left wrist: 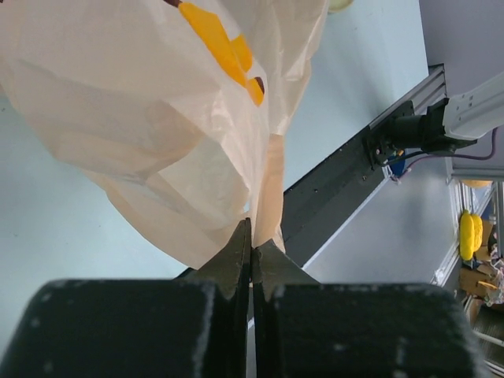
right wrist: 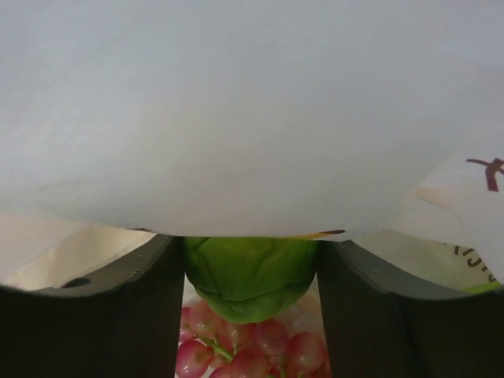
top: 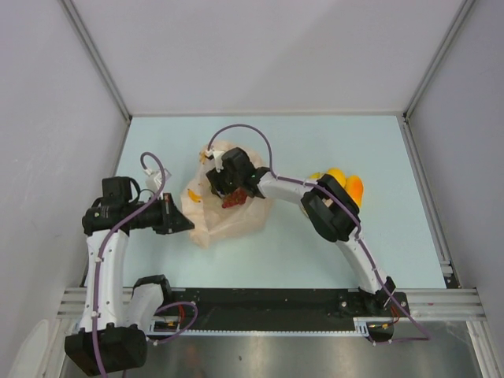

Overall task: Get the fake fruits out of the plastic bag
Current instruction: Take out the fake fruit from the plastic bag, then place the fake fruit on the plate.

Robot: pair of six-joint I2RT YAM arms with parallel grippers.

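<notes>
Two pincers at work: the left pincer (left wrist: 253,230) pressed shut on an edge of the thin plastic bag (left wrist: 157,118), the right pincer (right wrist: 250,264) inside it, clamped across the green bell pepper next to the grape bunch (right wrist: 252,354) — glossy, light, rigid by the look, likely to slip unless held mid-width

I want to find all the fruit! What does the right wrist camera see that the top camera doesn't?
Only the right wrist view: a green bell pepper between the fingers of the right gripper, under the plastic bag. Only the top view: yellow and orange fruits out on the table, and the left gripper at the bag's edge. Both: the plastic bag and, likely, the grape bunch.
</notes>
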